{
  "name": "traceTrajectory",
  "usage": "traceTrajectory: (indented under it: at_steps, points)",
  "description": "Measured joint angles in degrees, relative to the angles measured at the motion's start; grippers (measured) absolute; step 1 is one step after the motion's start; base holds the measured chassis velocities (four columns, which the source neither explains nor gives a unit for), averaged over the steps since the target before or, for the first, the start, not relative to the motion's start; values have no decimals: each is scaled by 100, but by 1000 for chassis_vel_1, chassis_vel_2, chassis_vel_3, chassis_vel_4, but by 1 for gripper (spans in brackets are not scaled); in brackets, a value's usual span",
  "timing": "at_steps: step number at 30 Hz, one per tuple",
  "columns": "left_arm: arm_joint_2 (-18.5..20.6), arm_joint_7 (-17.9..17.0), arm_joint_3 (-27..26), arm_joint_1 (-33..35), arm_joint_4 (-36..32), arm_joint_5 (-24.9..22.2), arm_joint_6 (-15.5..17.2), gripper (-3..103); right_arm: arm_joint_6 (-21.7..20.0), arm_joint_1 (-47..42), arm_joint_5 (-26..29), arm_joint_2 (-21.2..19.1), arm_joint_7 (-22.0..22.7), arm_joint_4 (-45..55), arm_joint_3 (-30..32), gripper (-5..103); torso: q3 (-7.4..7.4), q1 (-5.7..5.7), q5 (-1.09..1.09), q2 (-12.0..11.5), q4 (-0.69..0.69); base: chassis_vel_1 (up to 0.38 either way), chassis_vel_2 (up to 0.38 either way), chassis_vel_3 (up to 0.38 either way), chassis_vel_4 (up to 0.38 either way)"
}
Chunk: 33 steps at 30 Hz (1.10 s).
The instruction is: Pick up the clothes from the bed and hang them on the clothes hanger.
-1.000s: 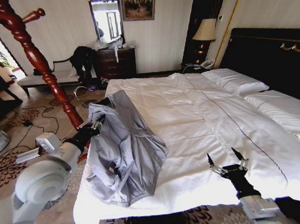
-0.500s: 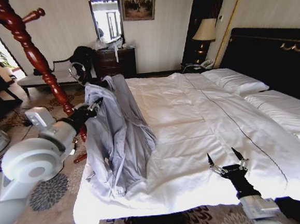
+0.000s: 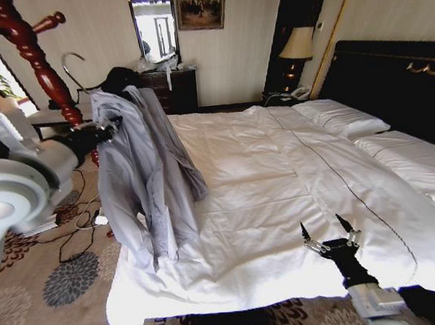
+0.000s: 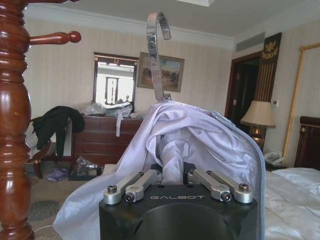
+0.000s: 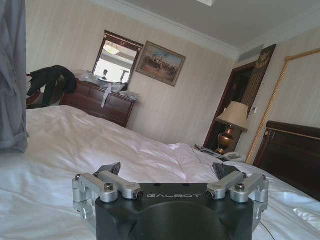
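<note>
White quilted duvet covers the bed (image 3: 295,186), which runs from the left edge across to a dark headboard. Grey-blue clothes (image 3: 139,176) hang lifted beside the bed's left side, their lower hem draping down to the duvet edge, next to a turned red-brown wooden coat stand (image 3: 31,49). The left end effector (image 3: 103,128) is clamped on the shirt's collar area, where the clothes hanger (image 4: 156,55) pokes its metal hook up out of the fabric. The right end effector (image 3: 329,238) is held low over the duvet at the bed's near side, fingers spread wide, holding nothing.
</note>
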Motion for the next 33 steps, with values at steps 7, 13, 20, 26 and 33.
traceTrajectory:
  at_steps: [7, 13, 20, 26, 33]
  points:
    - [-113, -183, 964, -1258, 395, -155, 84, 15, 0, 0, 0, 0, 0, 0, 0, 100, 0, 0, 1, 0, 1, 0, 0, 0, 0]
    - [-552, -429, 2494, -3021, 1002, -410, 139, 15, 0, 0, 0, 0, 0, 0, 0, 100, 0, 1, 1, 0, -3, 0, 0, 0, 0]
    - [-811, -433, 3143, -4095, 1581, -656, 245, 15, 0, 0, 0, 0, 0, 0, 0, 100, 0, 0, 2, 0, -1, 0, 0, 0, 0]
    - [-878, -429, 3333, -4644, 2080, -858, 364, 15, 0, 0, 0, 0, 0, 0, 0, 100, -1, 0, 1, 0, 0, 0, 0, 0, 0]
    - [-999, -512, 3490, -5012, 2532, -1056, 380, 15, 0, 0, 0, 0, 0, 0, 0, 100, 0, 0, 1, 0, -1, 0, 0, 0, 0]
